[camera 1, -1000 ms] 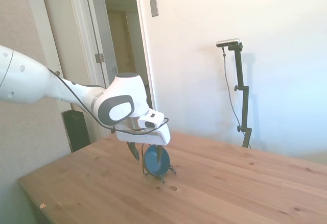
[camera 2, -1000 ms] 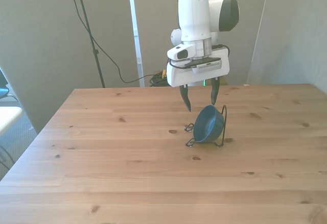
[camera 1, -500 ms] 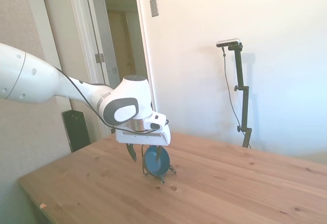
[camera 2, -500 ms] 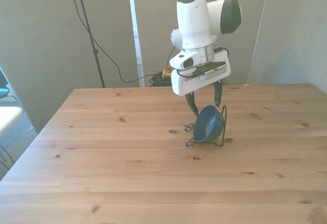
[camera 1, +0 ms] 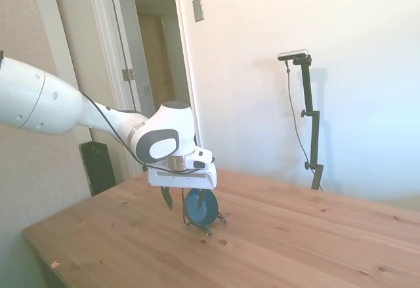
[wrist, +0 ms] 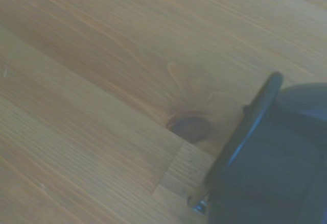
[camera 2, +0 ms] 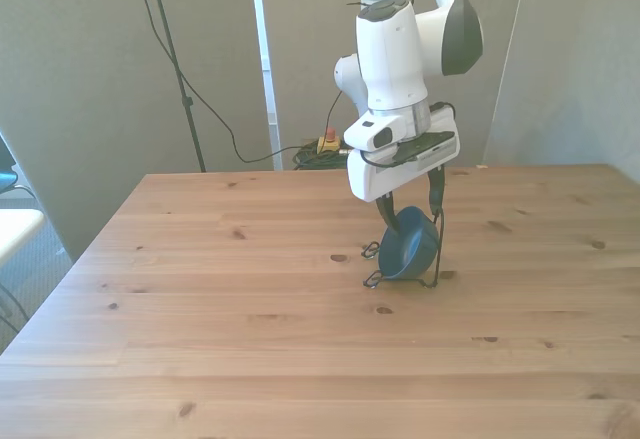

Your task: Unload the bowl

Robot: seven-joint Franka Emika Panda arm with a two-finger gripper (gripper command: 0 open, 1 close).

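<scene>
Front view: gripper [camera 2: 411, 214] released, fingers astride bowl [camera 2: 408, 249] rim, wire rack [camera 2: 436, 259].

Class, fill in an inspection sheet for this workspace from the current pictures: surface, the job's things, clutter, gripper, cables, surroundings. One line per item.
Surface: wooden table, planked with dark knots, bare apart from the rack and bowl.
Job's things: dark blue bowl standing on edge in a thin black wire rack, near the table's middle; not yet lifted out.
Clutter: nothing seen.
Gripper: gripper open, pointing down, one finger on each side of the bowl's upper rim; contact cannot be told.
Cables: a black cable loops along the arm to the wrist; another hangs off a stand behind the table in the front view.
Surroundings: white wall, open doorway in the side view.
</scene>
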